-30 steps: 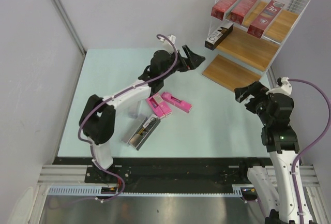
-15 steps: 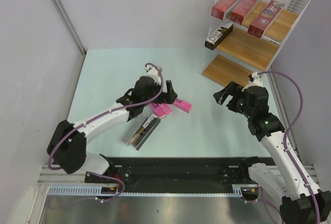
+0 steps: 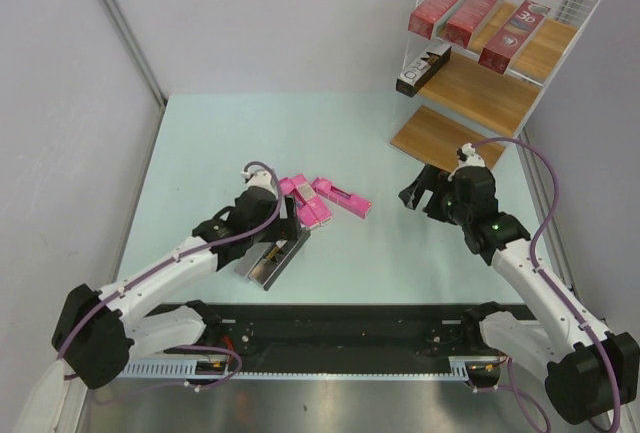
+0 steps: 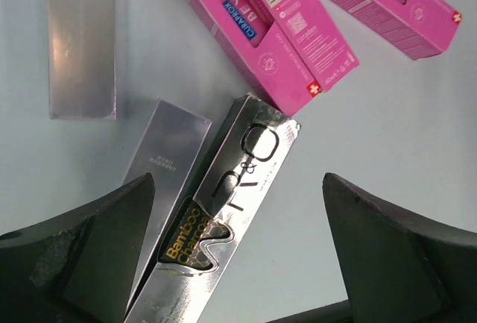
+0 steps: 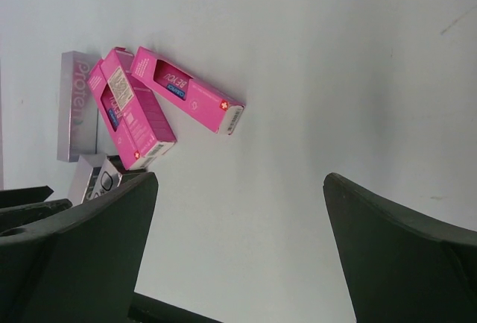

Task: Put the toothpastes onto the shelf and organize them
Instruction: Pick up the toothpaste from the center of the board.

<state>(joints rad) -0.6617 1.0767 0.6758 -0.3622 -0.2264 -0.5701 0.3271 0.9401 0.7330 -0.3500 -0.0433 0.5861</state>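
The shelf [image 3: 540,103] stands at the far right. Three dark red toothpastes [image 3: 470,11] lie on its top board and one silver-and-black toothpaste [image 3: 422,66] on the middle board. Pink toothpastes [image 3: 340,197] [image 4: 276,32] [image 5: 186,101] lie clustered mid-table. Just nearer lie silver toothpastes [image 3: 278,253]. My left gripper [image 3: 290,225] [image 4: 235,263] hangs open above the "Bamboo Charcoal" silver carton [image 4: 223,218], which lies between its fingers and partly over a second silver one [image 4: 160,166]. My right gripper [image 3: 418,193] [image 5: 238,256] is open over bare table, right of the pink cartons.
Another silver carton [image 4: 82,39] [image 5: 74,107] lies left of the pink ones. The shelf's lowest wooden board [image 3: 440,138] sits close behind my right gripper. Grey walls close the table's far side and left side, and a black rail [image 3: 340,323] runs along the near edge.
My left arm has pulled back from near the shelf and dropped over the silver cartons. My right arm has swung left toward the table's middle. Both grippers stayed open.
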